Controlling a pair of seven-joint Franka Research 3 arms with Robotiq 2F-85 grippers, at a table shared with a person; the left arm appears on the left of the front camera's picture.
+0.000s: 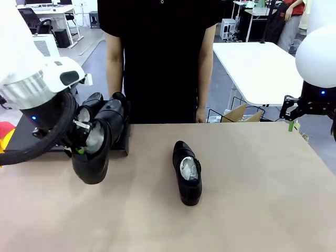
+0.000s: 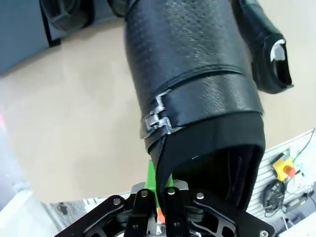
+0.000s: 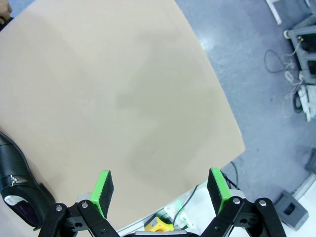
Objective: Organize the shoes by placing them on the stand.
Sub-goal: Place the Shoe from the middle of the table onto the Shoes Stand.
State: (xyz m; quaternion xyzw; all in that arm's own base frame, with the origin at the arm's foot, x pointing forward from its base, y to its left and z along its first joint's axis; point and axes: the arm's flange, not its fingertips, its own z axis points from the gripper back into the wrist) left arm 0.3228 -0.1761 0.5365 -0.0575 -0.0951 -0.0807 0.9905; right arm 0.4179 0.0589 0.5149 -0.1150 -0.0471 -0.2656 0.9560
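My left gripper (image 1: 80,149) is shut on the heel rim of a black glossy shoe (image 1: 93,157), which hangs with its toe pointing away from me, just in front of the stand (image 1: 26,131). In the left wrist view the same shoe (image 2: 192,74) stretches away from the shut gripper (image 2: 163,192). Two more shoes (image 1: 107,113) stand side by side on the stand behind it. A fourth shoe (image 1: 187,172), stuffed with white paper, lies on the tan table near the middle, and shows as a shoe (image 3: 15,177) at the lower left of the right wrist view. My right gripper (image 3: 160,190) is open, high at the right (image 1: 302,107).
A person in a black shirt (image 1: 157,52) stands at the far edge, arms down, one hand (image 1: 201,114) near the table. The tan table (image 1: 252,199) has free room on its right half. A white table (image 1: 257,68) stands behind on the right.
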